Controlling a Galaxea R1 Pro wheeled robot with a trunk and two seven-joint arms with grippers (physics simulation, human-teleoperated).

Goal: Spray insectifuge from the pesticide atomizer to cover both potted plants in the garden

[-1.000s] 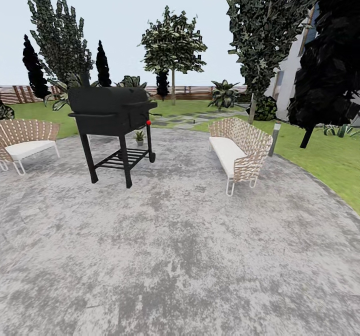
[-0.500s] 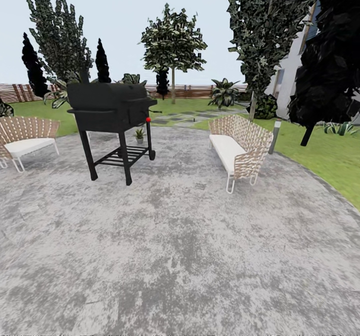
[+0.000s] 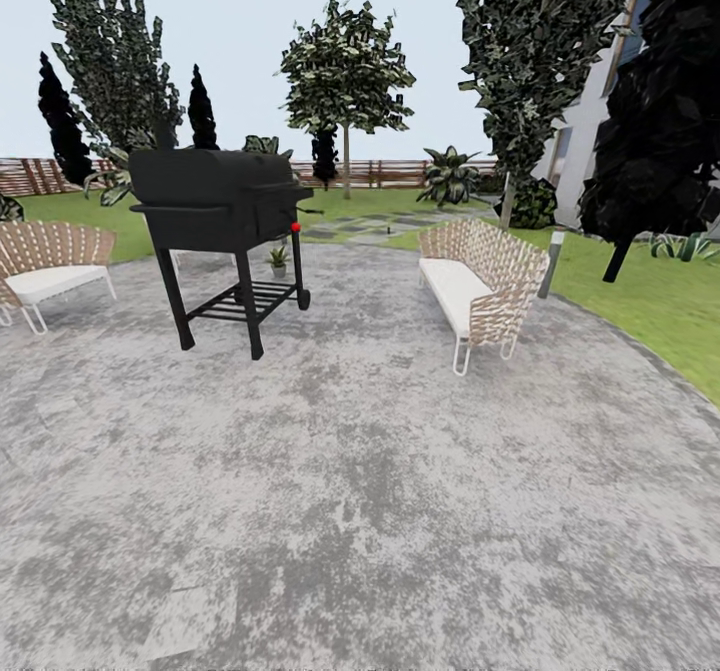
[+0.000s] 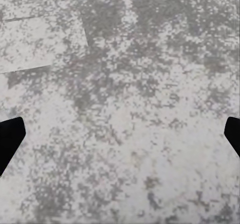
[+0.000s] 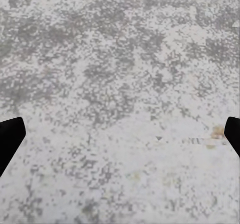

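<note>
As you face the patio (image 3: 380,471):
Potted plants: one (image 3: 278,259), behind the grill (image 3: 220,213).
Benches: two (image 3: 478,289) (image 3: 50,269).
Grippers: left gripper (image 4: 120,134) and right gripper (image 5: 120,134) released, fingers wide apart.

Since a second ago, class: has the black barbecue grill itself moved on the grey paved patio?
No. The black barbecue grill keeps its place beside the small potted plant and wicker bench; the whole picture shifted, so the camera moved.

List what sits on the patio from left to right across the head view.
Wicker chair → black grill → small potted plant behind the grill's right legs → wicker bench → short lamp post at the lawn edge.
</note>
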